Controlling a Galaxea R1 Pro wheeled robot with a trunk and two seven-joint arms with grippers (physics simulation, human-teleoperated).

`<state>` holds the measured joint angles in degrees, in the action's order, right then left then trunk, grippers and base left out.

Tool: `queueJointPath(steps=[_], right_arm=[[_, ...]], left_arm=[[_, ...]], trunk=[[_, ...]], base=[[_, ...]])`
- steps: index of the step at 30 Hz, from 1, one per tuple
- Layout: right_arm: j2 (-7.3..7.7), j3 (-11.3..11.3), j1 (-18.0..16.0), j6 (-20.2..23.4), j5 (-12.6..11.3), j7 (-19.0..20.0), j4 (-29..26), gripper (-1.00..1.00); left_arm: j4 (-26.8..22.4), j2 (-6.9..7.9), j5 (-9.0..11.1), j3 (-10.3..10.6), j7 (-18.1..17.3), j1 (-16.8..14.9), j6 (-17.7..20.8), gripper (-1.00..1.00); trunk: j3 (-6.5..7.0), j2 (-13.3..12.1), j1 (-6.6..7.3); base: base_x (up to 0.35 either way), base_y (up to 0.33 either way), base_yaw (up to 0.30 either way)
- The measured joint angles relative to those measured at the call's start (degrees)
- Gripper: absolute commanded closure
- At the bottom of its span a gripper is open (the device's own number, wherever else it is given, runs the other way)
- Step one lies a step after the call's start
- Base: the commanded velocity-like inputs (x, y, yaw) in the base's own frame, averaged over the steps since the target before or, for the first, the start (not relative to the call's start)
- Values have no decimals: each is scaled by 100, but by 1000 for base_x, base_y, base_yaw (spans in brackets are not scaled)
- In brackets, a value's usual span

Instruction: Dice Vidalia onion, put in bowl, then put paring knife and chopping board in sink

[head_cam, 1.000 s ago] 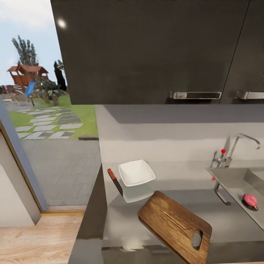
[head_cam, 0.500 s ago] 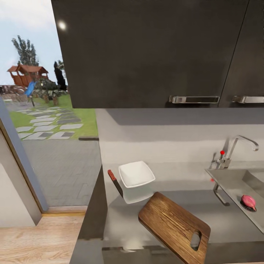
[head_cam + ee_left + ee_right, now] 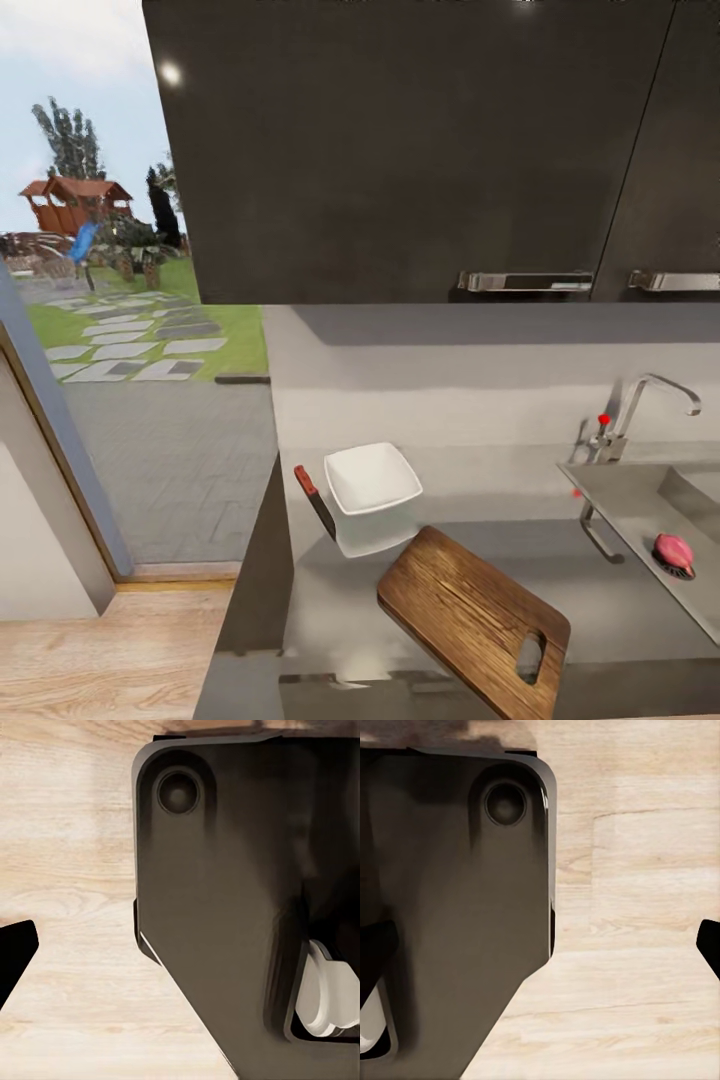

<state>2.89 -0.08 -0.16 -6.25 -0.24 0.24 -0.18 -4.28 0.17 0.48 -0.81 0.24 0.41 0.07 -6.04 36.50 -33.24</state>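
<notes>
The pink-red Vidalia onion (image 3: 673,550) lies on the drain in the steel sink (image 3: 632,487) at the right, under the chrome tap (image 3: 640,400). On the grey countertop (image 3: 600,590) lies the brown chopping board (image 3: 470,620), set at an angle, its handle hole toward the front edge. The white square bowl (image 3: 372,478) stands behind it. The paring knife (image 3: 314,500) lies just left of the bowl, its orange-red handle pointing away from me. A dark fingertip (image 3: 15,956) of my left gripper hangs over wooden floor, and so does a fingertip (image 3: 711,945) of my right gripper. Nothing is held.
Dark wall cabinets with metal handles (image 3: 524,282) hang over the counter. A glass opening at the left looks onto a garden, with wooden floor (image 3: 100,650) in front of it. My dark base (image 3: 225,907) rises beside both hanging grippers.
The head camera has shifted a little: the cabinets sit lower and the sink and onion further left in the picture. Nothing on the counter has moved.
</notes>
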Motion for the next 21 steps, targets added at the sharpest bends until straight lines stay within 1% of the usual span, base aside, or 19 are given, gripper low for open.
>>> queueJointPath(steps=[6, 9, 13, 19, 21], right_arm=[[0, 0, 0, 0, 0, 0, -1, -100], [0, 0, 0, 0, -1, 0, 0, -100], [0, 0, 0, 0, -1, 0, 0, -100], [0, 0, 0, 0, 0, 0, 1, -100], [0, 0, 0, -1, 0, 0, 1, -100]], left_arm=[[0, 0, 0, 0, 0, 0, 0, -100], [0, 0, 0, 0, 0, 0, -2, -100], [0, 0, 0, 0, 0, 0, 0, -100], [0, -2, 0, 0, 0, 0, -5, -100], [0, -4, 0, 0, 0, 0, -6, -100]], trunk=[[108, -241, 132], [162, -361, 199], [234, -522, 288], [342, -763, 421], [379, -845, 464]], base=[[16, 0, 0], [130, 0, 0], [207, 0, 0], [319, 0, 0], [209, 0, 0]])
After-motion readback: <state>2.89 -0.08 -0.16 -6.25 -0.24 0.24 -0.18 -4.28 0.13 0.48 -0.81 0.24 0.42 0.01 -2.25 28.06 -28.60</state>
